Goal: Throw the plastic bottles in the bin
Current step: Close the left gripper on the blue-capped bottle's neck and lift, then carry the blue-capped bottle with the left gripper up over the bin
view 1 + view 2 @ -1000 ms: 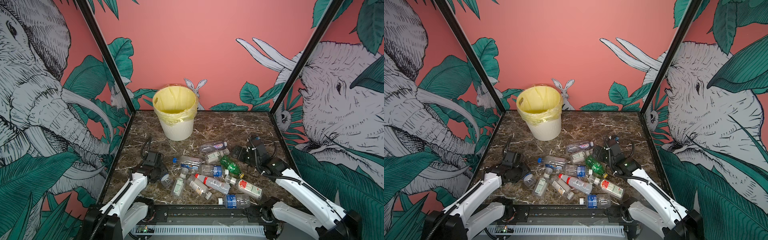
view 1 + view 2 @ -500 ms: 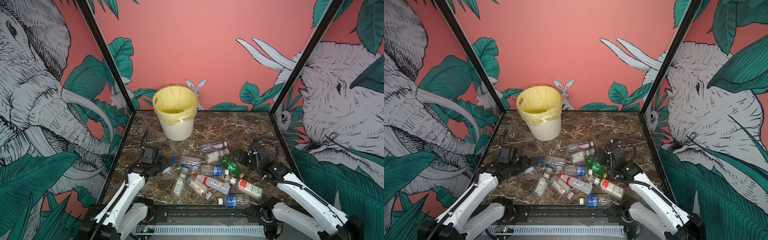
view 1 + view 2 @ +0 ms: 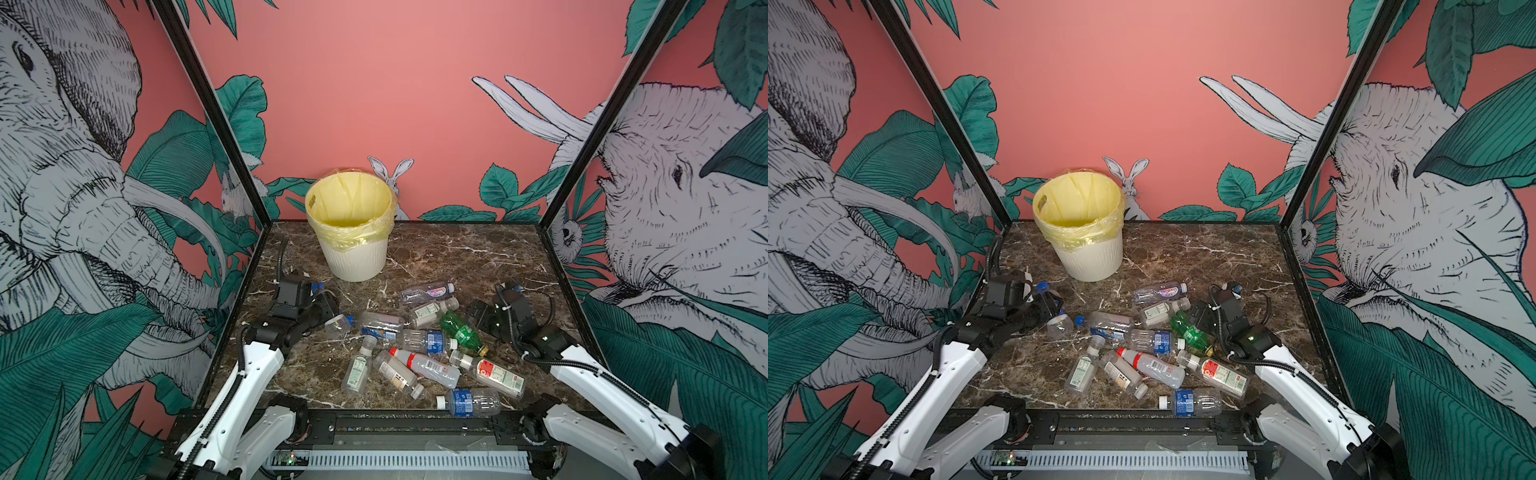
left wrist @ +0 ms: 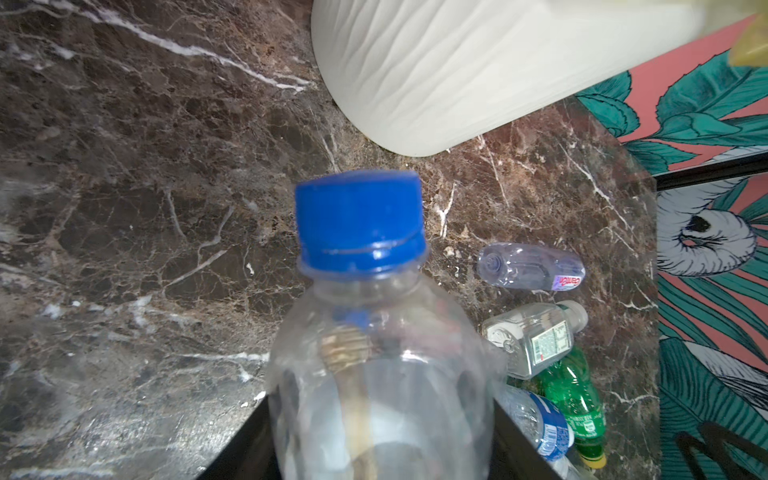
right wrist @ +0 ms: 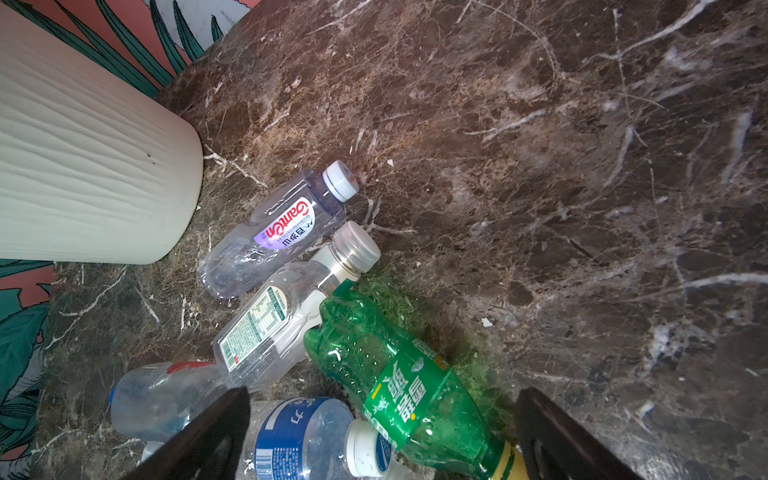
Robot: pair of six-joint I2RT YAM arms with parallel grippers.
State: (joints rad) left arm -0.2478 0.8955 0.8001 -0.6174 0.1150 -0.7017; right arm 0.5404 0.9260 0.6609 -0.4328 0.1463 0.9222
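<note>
- The blue-capped bottle (image 4: 374,353), clear plastic, was clamped in the left gripper (image 3: 327,309) with its cap aimed toward the back. It sat at roughly 9 o'clock on the table (calling the back wall 12 in both top views).
- The left gripper's jaws were closed on the bottle's body. Honestly couldn't tell if the bottle was clear of the marble or brushing it.
- The bin (image 3: 353,257) stood upright at about 11 o'clock by the back wall, with the yellow bag folded over its rim. From the held bottle it was near but apart, at around 1 o'clock.
- The loose bottles (image 3: 426,340), ten by my count, lay on their sides in a messy pile from the table's centre down to about 5 o'clock.
- The purple-label bottle (image 5: 282,224) was at the 12 o'clock end of the pile, closest to the bin. The white-label bottle (image 5: 266,328) was right beside it.
- The green bottle (image 5: 390,374) with the yellow cap was on the pile's 3 o'clock side, its base up against the white-label one.
- The right gripper (image 5: 382,436) was at about 3 o'clock on the table, jaws spread wide and holding nothing. It was above the green bottle's cap end and a blue-label bottle (image 5: 299,436).
- Everything sat on the dark marble table (image 3: 457,257).
</note>
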